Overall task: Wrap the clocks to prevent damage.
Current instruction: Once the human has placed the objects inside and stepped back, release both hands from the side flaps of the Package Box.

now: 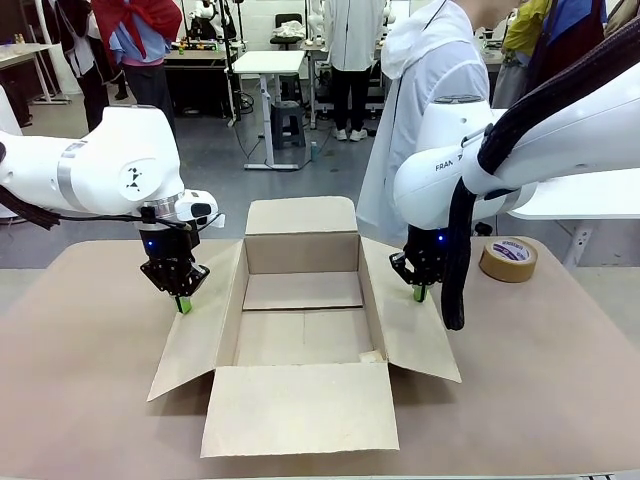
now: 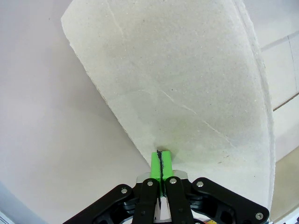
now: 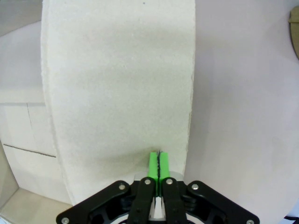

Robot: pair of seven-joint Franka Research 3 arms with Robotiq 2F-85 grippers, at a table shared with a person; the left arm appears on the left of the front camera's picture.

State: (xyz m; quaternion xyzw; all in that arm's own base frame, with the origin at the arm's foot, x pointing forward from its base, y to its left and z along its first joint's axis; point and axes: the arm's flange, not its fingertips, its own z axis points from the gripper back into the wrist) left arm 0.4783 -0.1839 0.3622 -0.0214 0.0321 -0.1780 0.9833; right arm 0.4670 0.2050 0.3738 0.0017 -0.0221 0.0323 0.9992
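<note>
Brown cardboard carton (image 1: 300, 410) sits open on the beige table (image 1: 80, 390). The left gripper (image 1: 183, 304) and right gripper (image 1: 419, 293) are both pinched shut on nothing, their green tips on its side flaps. Where the clocks are, I cannot tell.

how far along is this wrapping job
Done: the carton stands open, all four flaps spread. In hand: the left jaws and right jaws, both shut, rest their tips on the left flap and right flap, apparently holding them down. Left: the carton's floor is bare cardboard and the tape roll sits unused beside it, so wrapping, packing and sealing all look yet to do.
</note>
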